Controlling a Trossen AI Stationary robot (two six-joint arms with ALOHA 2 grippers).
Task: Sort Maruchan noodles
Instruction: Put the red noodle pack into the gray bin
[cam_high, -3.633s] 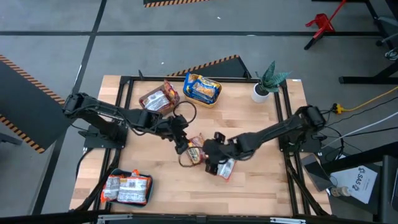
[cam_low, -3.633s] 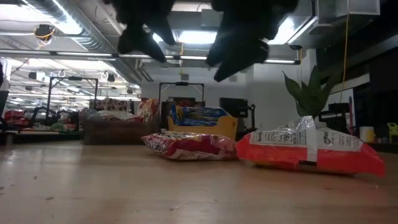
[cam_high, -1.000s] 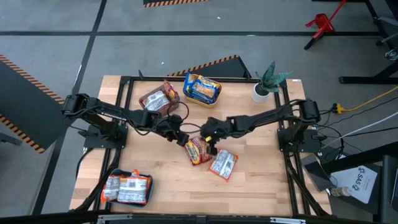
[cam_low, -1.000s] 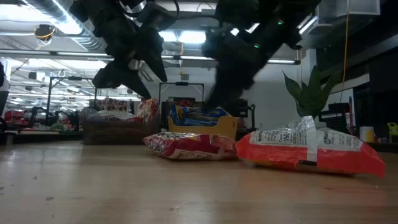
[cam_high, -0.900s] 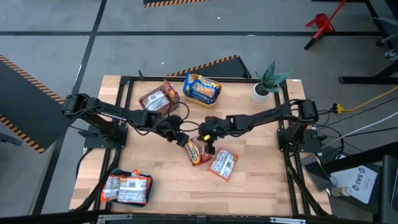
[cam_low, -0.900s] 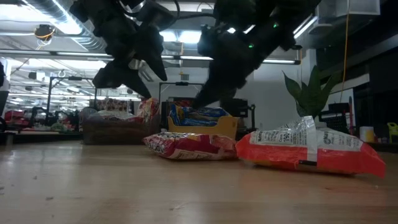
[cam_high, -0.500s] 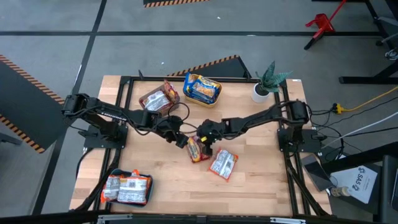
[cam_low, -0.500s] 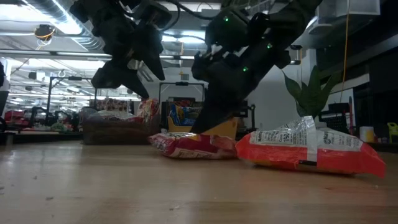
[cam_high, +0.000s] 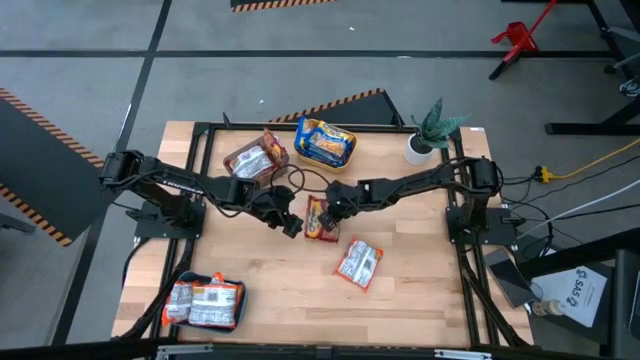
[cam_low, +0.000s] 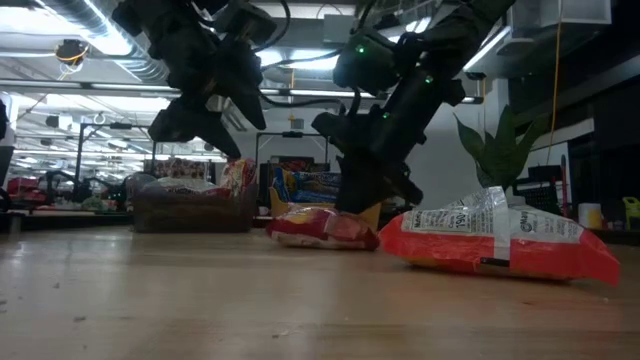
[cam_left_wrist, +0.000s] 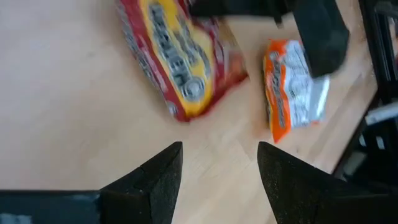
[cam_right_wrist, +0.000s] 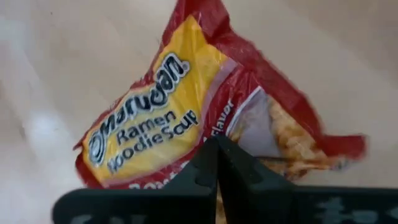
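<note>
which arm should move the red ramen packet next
Right, probably: its end effector is shut and down on the red packet; the left end effector hangs open beside it.

one camera hangs above me, looking straight down on the whole surface (cam_high: 420, 290). another sits at surface height, facing level into the room. my wrist cameras look close past my fingers (cam_left_wrist: 155, 180). all four share the red-yellow noodle packet (cam_high: 318, 218) mid-surface.
</note>
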